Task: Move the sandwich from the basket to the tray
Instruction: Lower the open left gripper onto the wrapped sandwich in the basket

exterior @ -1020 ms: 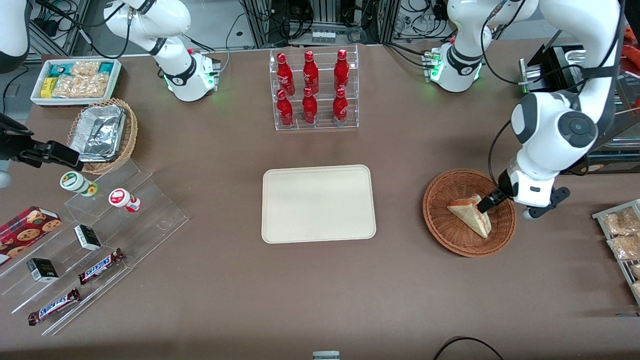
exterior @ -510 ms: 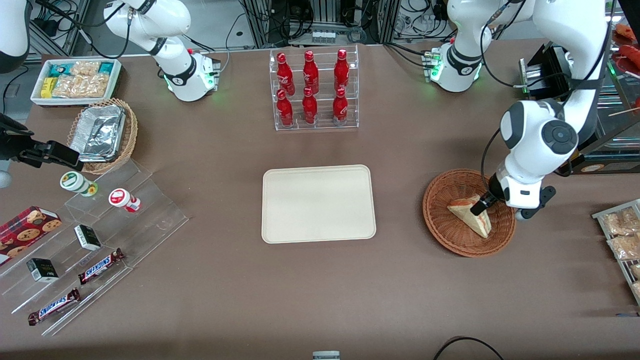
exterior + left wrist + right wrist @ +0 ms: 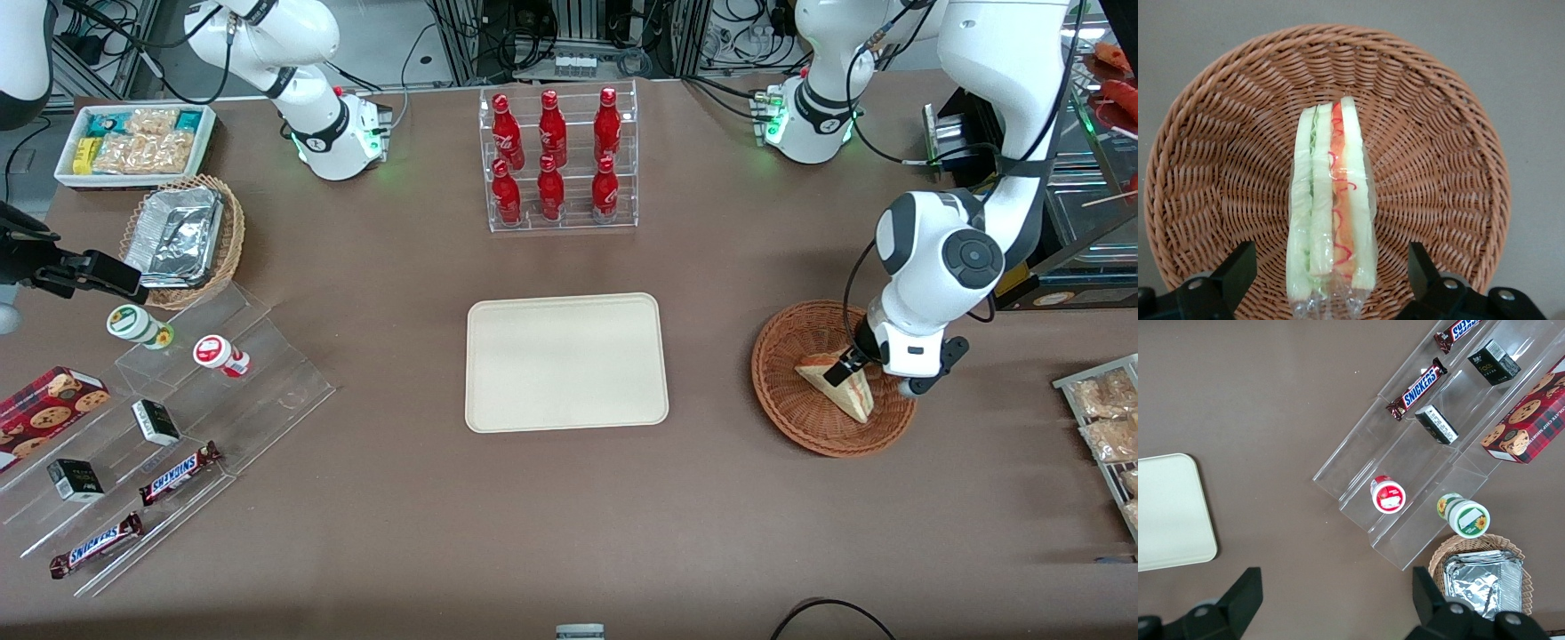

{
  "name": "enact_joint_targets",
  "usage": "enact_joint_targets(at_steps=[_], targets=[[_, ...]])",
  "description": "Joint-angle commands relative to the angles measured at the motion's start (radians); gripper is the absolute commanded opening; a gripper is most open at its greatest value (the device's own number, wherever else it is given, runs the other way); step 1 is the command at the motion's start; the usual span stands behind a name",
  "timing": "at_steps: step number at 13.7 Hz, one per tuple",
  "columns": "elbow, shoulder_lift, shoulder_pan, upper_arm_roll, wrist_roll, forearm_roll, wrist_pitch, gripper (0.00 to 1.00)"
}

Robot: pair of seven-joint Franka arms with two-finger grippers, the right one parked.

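Note:
The sandwich (image 3: pixel 840 391) (image 3: pixel 1331 207), a clear-wrapped wedge of white bread with green and red-orange filling, lies in the round reddish-brown wicker basket (image 3: pixel 775 391) (image 3: pixel 1438 153) toward the working arm's end of the table. My gripper (image 3: pixel 845 367) (image 3: pixel 1330 270) hangs just over the sandwich's wide end. It is open, with one finger (image 3: pixel 1238 270) on each side of the wedge and a gap between each finger and the wrap. The cream tray (image 3: pixel 565 362) lies flat at the table's middle, with nothing on it.
A clear rack of red bottles (image 3: pixel 556 160) stands farther from the front camera than the tray. Packets of snacks on a white rack (image 3: pixel 1107 427) lie beside the basket at the table's edge. A black device (image 3: pixel 969 124) sits near the working arm's base.
My gripper and wrist have come down closer over the sandwich. The sandwich has not moved.

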Motion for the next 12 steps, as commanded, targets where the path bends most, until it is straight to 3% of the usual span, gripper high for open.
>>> enact_joint_targets(at_steps=[1, 3, 4, 5, 6, 7, 8, 10, 12], targets=[[-0.001, 0.025, -0.005, 0.002, -0.017, -0.006, 0.032, 1.00], [0.002, 0.039, -0.002, 0.002, -0.019, -0.006, 0.032, 0.99], [0.008, 0.047, -0.002, 0.002, -0.024, -0.008, 0.032, 0.91], [0.009, 0.047, -0.002, 0.002, -0.037, -0.011, 0.032, 0.71], [0.014, 0.047, 0.000, 0.003, -0.043, -0.009, 0.028, 0.28], [0.016, 0.044, 0.001, 0.003, -0.036, -0.009, 0.024, 0.09], [0.019, 0.041, 0.003, 0.002, -0.034, -0.008, 0.021, 0.00], [0.048, 0.018, 0.002, 0.002, -0.037, 0.003, -0.035, 0.00], [0.129, -0.017, 0.002, 0.000, -0.008, 0.006, -0.202, 0.00]])
